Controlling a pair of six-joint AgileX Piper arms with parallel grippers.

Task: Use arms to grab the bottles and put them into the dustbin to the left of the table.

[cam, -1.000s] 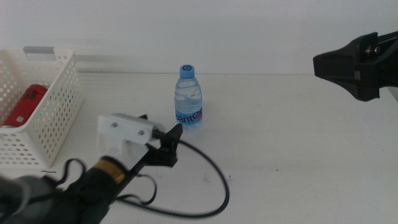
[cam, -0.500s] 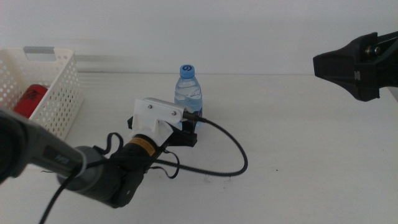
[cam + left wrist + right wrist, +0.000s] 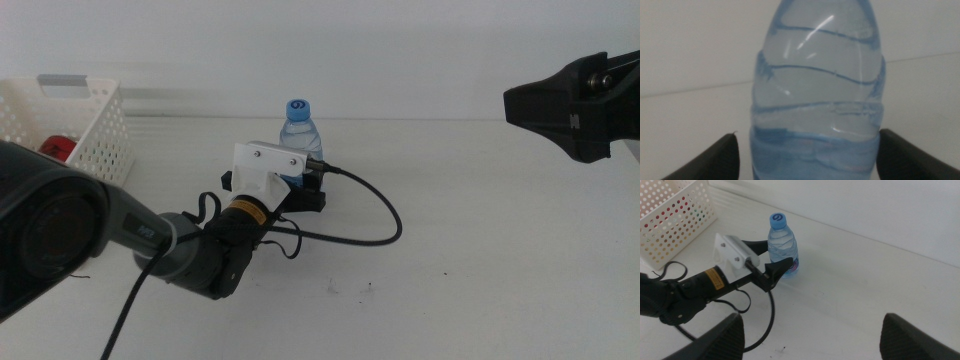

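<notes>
One water bottle [image 3: 299,137] stands between the open jaws of the left gripper [image 3: 297,189].
Both jaws flank its lower body with slight gaps showing in the left wrist view, gripping nothing. The dustbin [image 3: 88,128] sits well off to the gripper's left, a red can [image 3: 58,149] inside. The right gripper [image 3: 570,105] hangs high, away to the right, jaws spread and empty.

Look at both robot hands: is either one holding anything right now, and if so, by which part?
Nothing is held yet. The left hand sits open around the lower body of the water bottle, not closed on it. The right hand waits, empty, off to the right.
</notes>
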